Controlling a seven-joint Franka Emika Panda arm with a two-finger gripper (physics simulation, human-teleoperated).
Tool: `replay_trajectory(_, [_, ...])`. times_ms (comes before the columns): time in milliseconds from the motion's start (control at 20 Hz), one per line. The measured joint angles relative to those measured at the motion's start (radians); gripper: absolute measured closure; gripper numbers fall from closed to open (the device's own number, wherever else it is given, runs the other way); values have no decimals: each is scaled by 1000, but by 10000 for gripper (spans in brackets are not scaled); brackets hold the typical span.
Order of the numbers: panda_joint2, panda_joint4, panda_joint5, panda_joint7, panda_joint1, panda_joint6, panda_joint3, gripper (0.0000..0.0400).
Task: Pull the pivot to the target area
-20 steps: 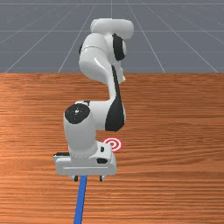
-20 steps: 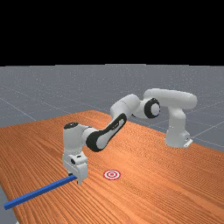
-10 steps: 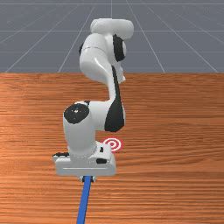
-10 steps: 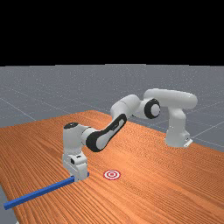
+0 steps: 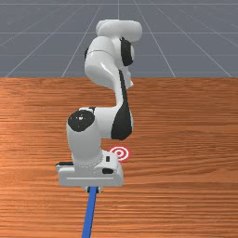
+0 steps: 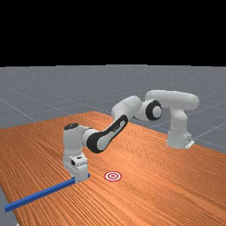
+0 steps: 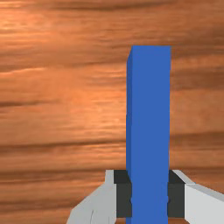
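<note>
"Where do we have the blue bar (image 5: 89, 218)? We're taking it as the pivot."

"It's in our end effector (image 7: 150, 200). The dark pads (image 7: 176, 201) press its two sides, so we're closed to the bar's width and gripping it near one end. Just a short piece pokes past us, toward two o'clock in the far view."

"And the long part?"

"It runs away from us toward six o'clock in the front view, leaning slightly to seven. In the far view that's eight o'clock, out to the edge of the table (image 6: 145, 194)."

"Which way is the target area (image 5: 119, 153), then?"

"One o'clock from our grip in the front view, near but apart; about three o'clock in the far view. The bar's axis, carried on past us, would miss it on the front view's left."

"So a straight pull along the bar won't do?"

"We doubt it. We'd draw back toward the arm's base and drift to the front view's right together. The long part could swing or drag, so we should go gently and keep the squeeze firm. The pulling itself looks to be all ahead of us."
</note>
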Motion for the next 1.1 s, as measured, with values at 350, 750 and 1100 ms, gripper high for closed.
replay_trajectory(350, [-263, -480, 94, 628, 14, 231, -110, 280])
replay_trajectory(750, [-536, -1012, 175, 924, 46, 491, -188, 277])
replay_trajectory(1100, [-562, -1066, 229, 1274, 181, 515, -251, 278])
